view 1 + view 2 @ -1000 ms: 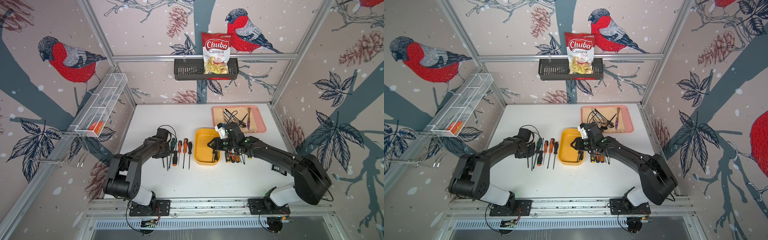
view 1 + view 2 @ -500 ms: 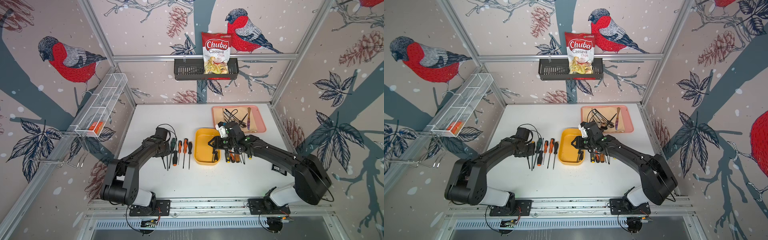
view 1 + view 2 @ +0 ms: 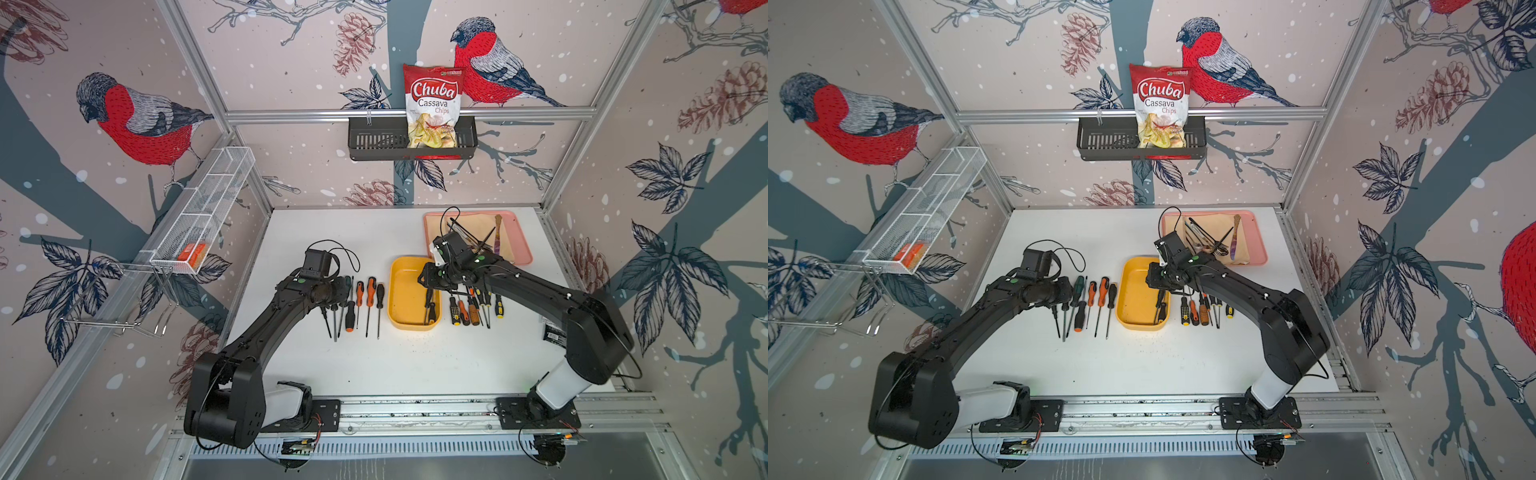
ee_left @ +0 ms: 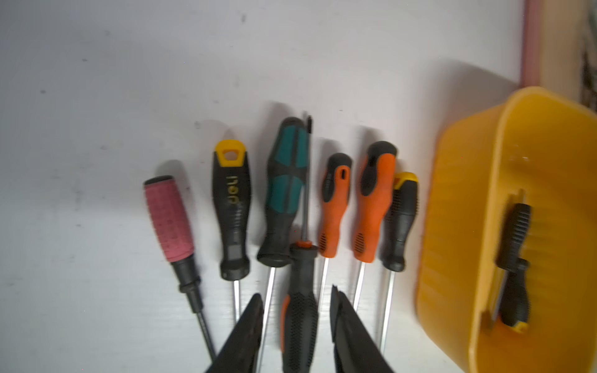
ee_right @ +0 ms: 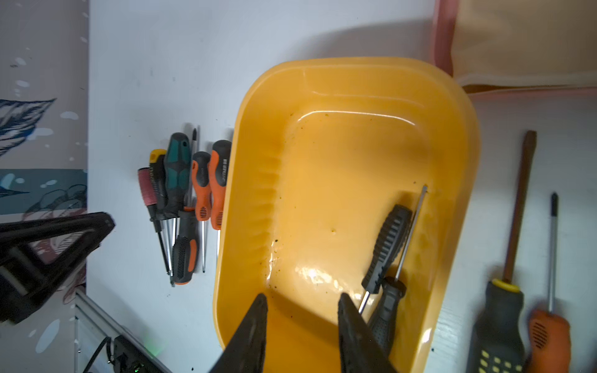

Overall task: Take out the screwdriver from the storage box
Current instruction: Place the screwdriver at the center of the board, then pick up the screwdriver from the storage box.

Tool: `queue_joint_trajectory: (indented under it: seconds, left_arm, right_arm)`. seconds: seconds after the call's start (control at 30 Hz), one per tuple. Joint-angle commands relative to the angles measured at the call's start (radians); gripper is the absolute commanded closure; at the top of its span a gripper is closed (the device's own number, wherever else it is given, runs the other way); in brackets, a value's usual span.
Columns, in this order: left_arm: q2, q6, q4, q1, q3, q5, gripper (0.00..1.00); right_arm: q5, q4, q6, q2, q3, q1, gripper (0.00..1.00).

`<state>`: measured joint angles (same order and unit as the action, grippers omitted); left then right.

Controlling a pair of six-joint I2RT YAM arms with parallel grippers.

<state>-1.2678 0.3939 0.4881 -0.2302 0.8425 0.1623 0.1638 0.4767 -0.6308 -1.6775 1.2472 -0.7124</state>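
Observation:
The storage box (image 3: 405, 291) (image 3: 1136, 291) is a yellow tub in mid-table. Two black-handled screwdrivers (image 3: 430, 305) (image 3: 1160, 305) lie crossed along its right wall, one ribbed (image 5: 387, 245) and one with a yellow end (image 4: 513, 300). My right gripper (image 5: 302, 295) (image 3: 428, 278) hovers open over the box, just left of them, with nothing between its fingers. My left gripper (image 4: 295, 292) (image 3: 338, 291) is open over the row to the left of the box. Its fingers straddle a black-and-orange screwdriver (image 4: 298, 316) that lies on the table, with a gap on each side.
Several screwdrivers (image 3: 359, 303) lie in a row left of the box and several more (image 3: 473, 305) right of it. A pink tray (image 3: 525, 253) with cutlery sits at the back right. A black basket (image 3: 374, 141) holds a chips bag on the back wall.
The left gripper's jaws have spread apart and risen higher above the left row. The right gripper has hardly moved.

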Motion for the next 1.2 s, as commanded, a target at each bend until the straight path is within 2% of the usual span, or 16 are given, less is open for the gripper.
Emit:
queue_joint_trajectory:
  seconds: [0.0, 0.17, 0.4, 1.0, 1.17]
  left_arm:
    - [0.016, 0.019, -0.088, -0.043, 0.009, 0.156, 0.58]
    - [0.012, 0.018, -0.171, -0.094, -0.005, 0.280, 0.56]
    - [0.013, -0.018, -0.213, -0.114, -0.011, 0.371, 0.52]
    - [0.003, -0.037, -0.199, -0.116, -0.019, 0.381, 0.52]
    - [0.002, -0.033, -0.203, -0.117, -0.019, 0.375, 0.52]
  right_arm:
    - [-0.067, 0.122, -0.035, -0.045, 0.050, -0.010, 0.63]
    - [-0.145, 0.213, -0.072, -0.123, 0.136, -0.031, 0.63]
    - [-0.174, 0.243, -0.111, -0.206, 0.165, -0.040, 0.62]
    - [-0.208, 0.243, -0.135, -0.356, 0.213, -0.066, 0.62]
    - [-0.204, 0.238, -0.123, -0.371, 0.215, -0.068, 0.74]
